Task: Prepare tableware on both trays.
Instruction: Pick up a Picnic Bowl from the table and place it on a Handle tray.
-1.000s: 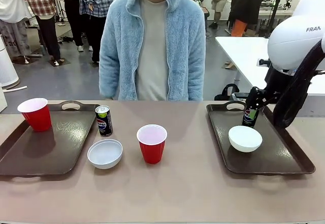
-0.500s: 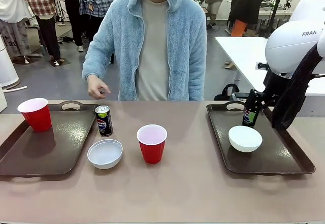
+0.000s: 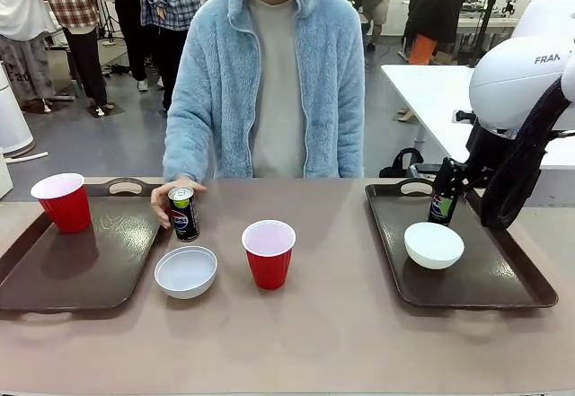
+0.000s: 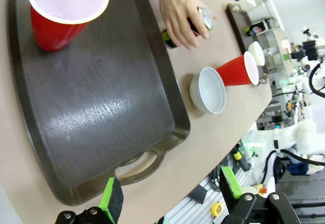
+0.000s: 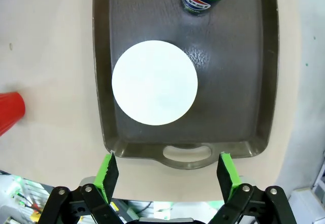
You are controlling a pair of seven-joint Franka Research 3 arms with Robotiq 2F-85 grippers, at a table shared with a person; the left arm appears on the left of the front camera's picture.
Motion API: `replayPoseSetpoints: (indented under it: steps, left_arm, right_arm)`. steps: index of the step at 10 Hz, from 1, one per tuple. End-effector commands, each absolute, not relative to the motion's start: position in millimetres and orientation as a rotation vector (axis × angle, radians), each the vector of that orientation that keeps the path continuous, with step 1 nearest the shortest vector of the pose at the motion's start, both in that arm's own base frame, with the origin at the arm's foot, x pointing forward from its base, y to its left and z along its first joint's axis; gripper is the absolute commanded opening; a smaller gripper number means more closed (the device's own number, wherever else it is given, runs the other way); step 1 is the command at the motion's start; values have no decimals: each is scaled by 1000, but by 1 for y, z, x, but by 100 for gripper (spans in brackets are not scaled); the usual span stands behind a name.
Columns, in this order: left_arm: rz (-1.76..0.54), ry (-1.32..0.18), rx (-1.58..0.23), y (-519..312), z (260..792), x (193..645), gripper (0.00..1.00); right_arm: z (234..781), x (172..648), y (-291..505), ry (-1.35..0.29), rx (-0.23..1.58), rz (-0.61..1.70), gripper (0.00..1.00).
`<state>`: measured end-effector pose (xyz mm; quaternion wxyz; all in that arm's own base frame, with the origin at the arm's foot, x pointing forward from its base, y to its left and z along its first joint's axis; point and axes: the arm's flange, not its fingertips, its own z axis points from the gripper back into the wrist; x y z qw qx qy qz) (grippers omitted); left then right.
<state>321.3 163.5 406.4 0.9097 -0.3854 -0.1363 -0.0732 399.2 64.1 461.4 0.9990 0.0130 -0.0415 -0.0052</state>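
Note:
On the left tray (image 3: 90,266) stands a red cup (image 3: 63,201). A person's hand (image 3: 164,200) grips a Pepsi can (image 3: 184,214) on the table beside that tray. A white bowl (image 3: 186,271) and a second red cup (image 3: 269,253) stand on the bare table. The right tray (image 3: 490,275) holds a white bowl (image 3: 434,244) and a Pepsi can (image 3: 442,206). My right gripper (image 5: 167,176) hangs open high above this tray (image 5: 228,82), over its near handle. My left gripper (image 4: 170,193) is open above the left tray's (image 4: 101,107) handle end, holding nothing.
The right arm (image 3: 517,100) looms over the right tray's far corner. The person in a light blue fleece (image 3: 269,73) stands at the far edge. Another white table (image 3: 431,91) stands behind on the right.
The person's hand has come down from above the table and closed around the Pepsi can beside the left tray. The right arm has shifted slightly; both grippers stay open.

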Motion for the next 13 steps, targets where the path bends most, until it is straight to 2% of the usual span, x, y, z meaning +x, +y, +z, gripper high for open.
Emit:
replayPoseSetpoints:
  steps: [1, 3, 4, 7, 9, 11, 13]
  left_arm:
    - [-146, -291, -811, 165, 407, 321, 100]
    - [-146, -291, -811, 165, 407, 321, 100]
    - [-146, -291, -811, 165, 407, 321, 100]
    - [-146, -291, -811, 165, 407, 321, 100]
    - [-151, -281, -795, 164, 406, 321, 100]
    - [-152, -304, -658, 134, 456, 332, 100]
    - [-202, -260, -482, 84, 484, 356, 100]
  right_arm:
    - [461, 399, 64, -83, 26, -10, 98]
    - [504, 405, 1, -20, 405, -36, 100]
    - [514, 412, -30, -12, 498, -77, 100]
    - [513, 437, -136, 105, 707, -162, 100]
    - [491, 451, -207, 173, 825, -226, 100]
    - [461, 459, -257, 197, 919, -276, 100]
    - [436, 458, -288, 222, 997, -303, 100]
